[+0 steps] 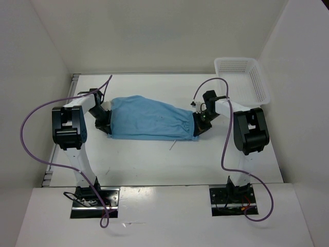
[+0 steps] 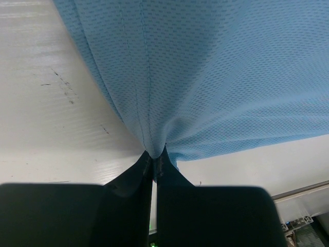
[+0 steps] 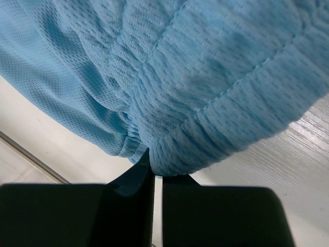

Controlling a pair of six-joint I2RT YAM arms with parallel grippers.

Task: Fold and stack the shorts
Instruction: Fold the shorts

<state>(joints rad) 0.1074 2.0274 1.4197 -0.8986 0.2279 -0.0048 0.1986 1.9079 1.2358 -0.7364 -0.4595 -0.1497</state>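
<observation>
Shorts of light sky-blue soft mesh fabric [image 1: 151, 119] lie stretched crosswise on the white table [image 1: 154, 164], the gathered elastic waistband at their right end and the plainer leg end at their left. The left gripper [image 2: 154, 154] is at the shorts' left end, its black fingers pressed together on a pinch of the cloth, which fans out from the tips in taut folds. The right gripper [image 3: 154, 160] is at the shorts' right end, its jaws likewise closed narrow on the ruffled edge of the waistband. A thin white strand [image 1: 174, 145] pokes out from the shorts' near edge onto the table. A white plastic mesh basket [image 1: 259, 85], rectangular with slanted walls, stands well apart from the shorts, beyond their right end and further from the arms; only its own latticed floor and sides show inside it. Purple cables [image 1: 31, 121] loop from both arms, outward of the shorts' two ends.
</observation>
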